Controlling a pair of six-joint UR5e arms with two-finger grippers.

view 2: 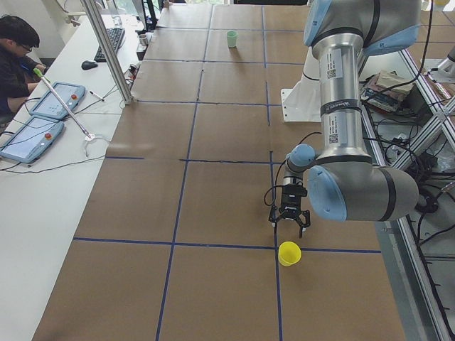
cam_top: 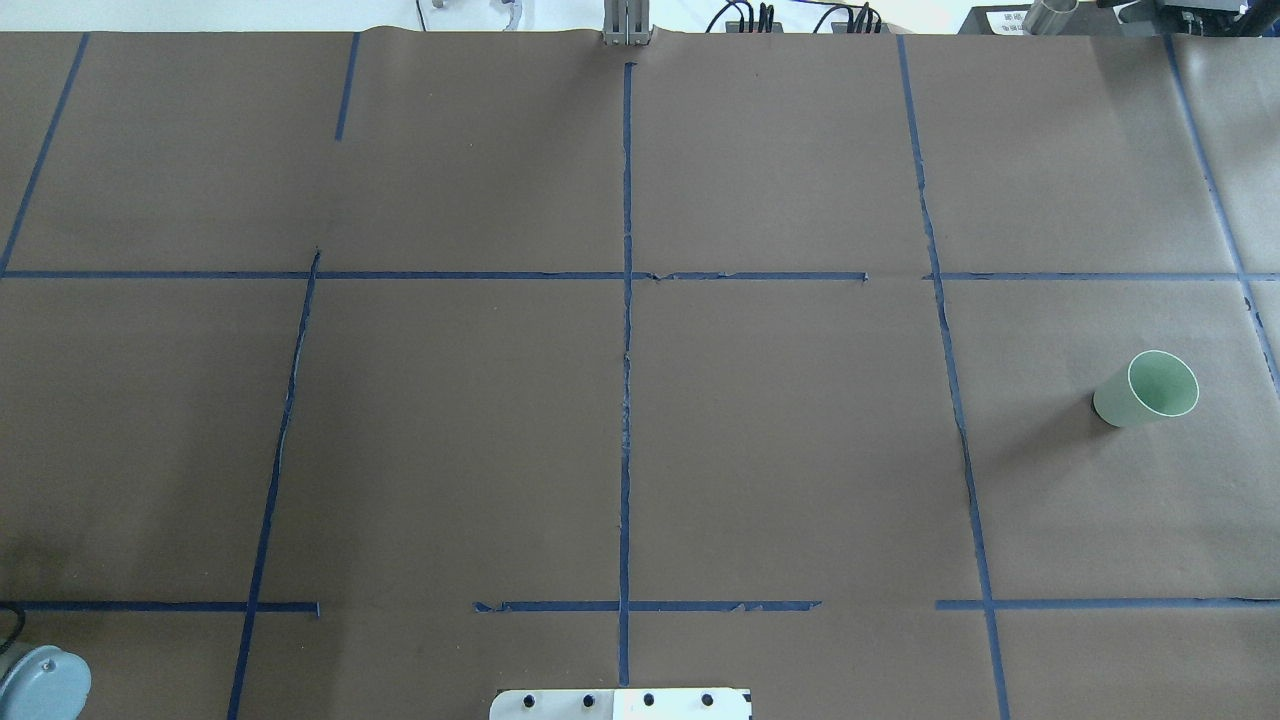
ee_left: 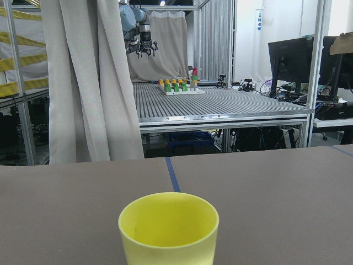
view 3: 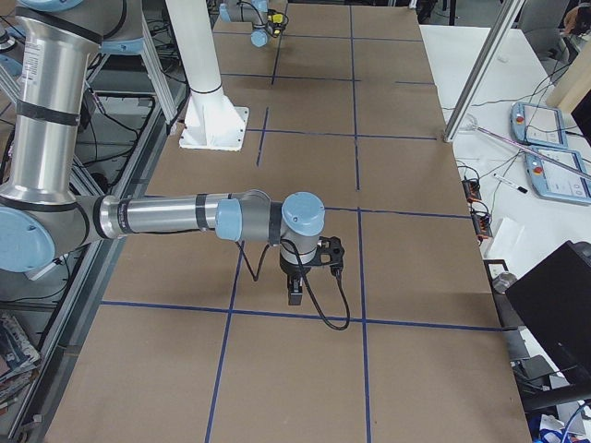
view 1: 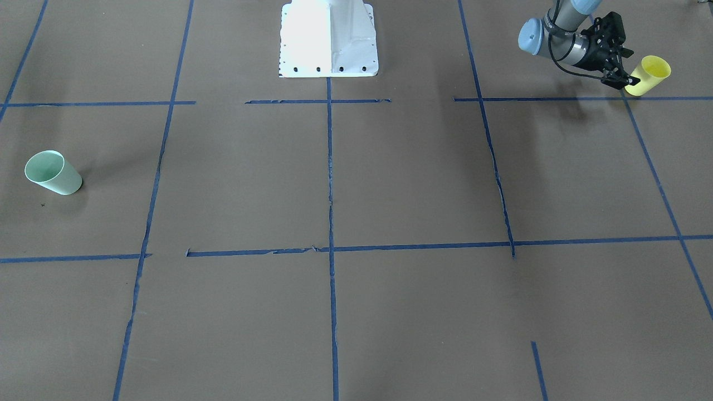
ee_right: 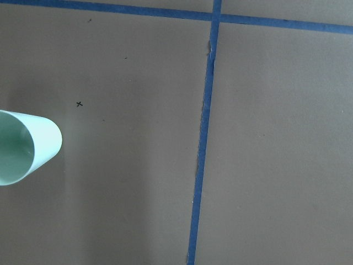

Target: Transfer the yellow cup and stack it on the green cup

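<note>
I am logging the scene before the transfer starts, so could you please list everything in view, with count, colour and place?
yellow cup: one, bright yellow, upright on the table at the robot's left end, by a blue tape line.
green cup: one, pale mint green, upright at the robot's right end, far from the yellow one.
table: one, brown covering, marked into a grid with blue tape.
robot base: one, white, at the middle of the table's robot-side edge.
operator: one person, dark hair, seated at a side bench with two handheld consoles.
left gripper: one, black, open, beside the yellow cup, not holding it.
right gripper: one, black, pointing down at the table, open.
</note>
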